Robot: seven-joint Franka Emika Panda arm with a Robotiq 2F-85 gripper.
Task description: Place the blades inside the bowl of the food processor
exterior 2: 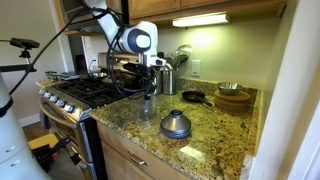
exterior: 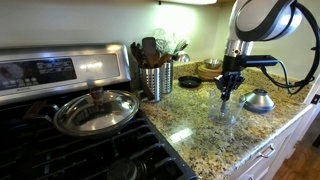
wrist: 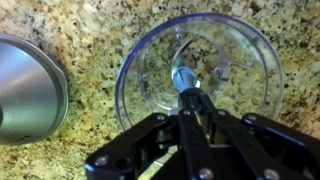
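The clear bowl of the food processor (wrist: 200,60) stands on the granite counter, seen from above in the wrist view; it also shows faintly in both exterior views (exterior: 226,110) (exterior 2: 149,106). My gripper (wrist: 192,100) is directly above it, shut on the grey stem of the blades (wrist: 186,78), which hang down into the bowl's middle. In both exterior views the gripper (exterior: 229,88) (exterior 2: 149,88) points straight down over the bowl. The blades' base is hard to make out.
A silver dome-shaped object (exterior: 258,100) (exterior 2: 176,124) (wrist: 25,90) sits beside the bowl. A ribbed steel utensil canister (exterior: 155,80), a pan with lid (exterior: 95,110) on the stove, a black skillet (exterior 2: 192,97) and brown bowls (exterior 2: 232,97) stand around.
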